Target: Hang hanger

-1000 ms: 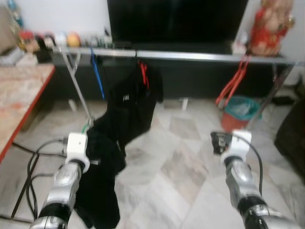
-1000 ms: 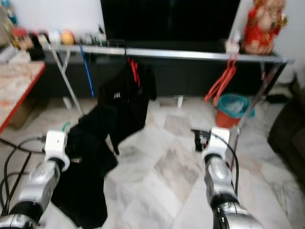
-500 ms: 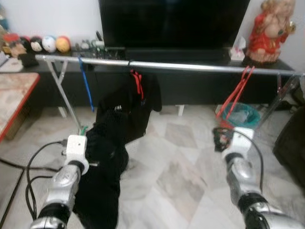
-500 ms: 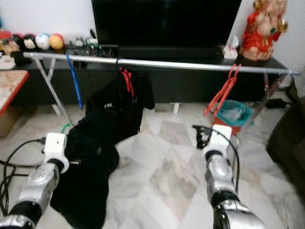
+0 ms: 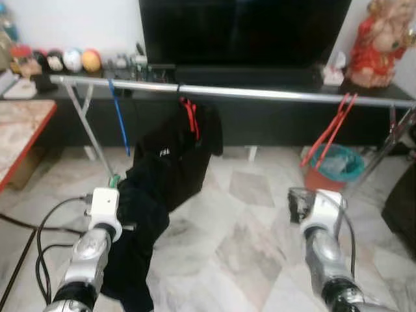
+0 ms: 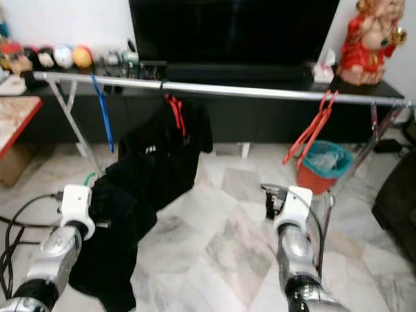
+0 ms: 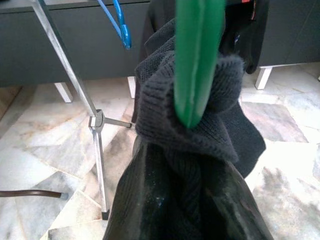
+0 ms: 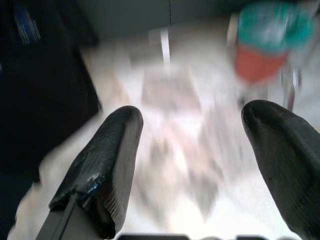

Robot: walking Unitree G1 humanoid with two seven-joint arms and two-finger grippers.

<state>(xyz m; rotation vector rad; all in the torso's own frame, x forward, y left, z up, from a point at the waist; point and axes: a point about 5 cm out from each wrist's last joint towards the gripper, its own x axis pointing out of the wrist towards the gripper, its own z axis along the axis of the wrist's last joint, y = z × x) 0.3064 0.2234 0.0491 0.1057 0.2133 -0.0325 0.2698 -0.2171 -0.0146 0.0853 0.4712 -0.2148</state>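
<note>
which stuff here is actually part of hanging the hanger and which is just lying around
Part of the job:
- green hanger carrying the black garment, at the left hand
- metal rail
- right hand, open, holding nothing

Just there:
- blue hanger, red hangers, hung black shirt
- TV
- teal bucket
- red statue
- cables
</note>
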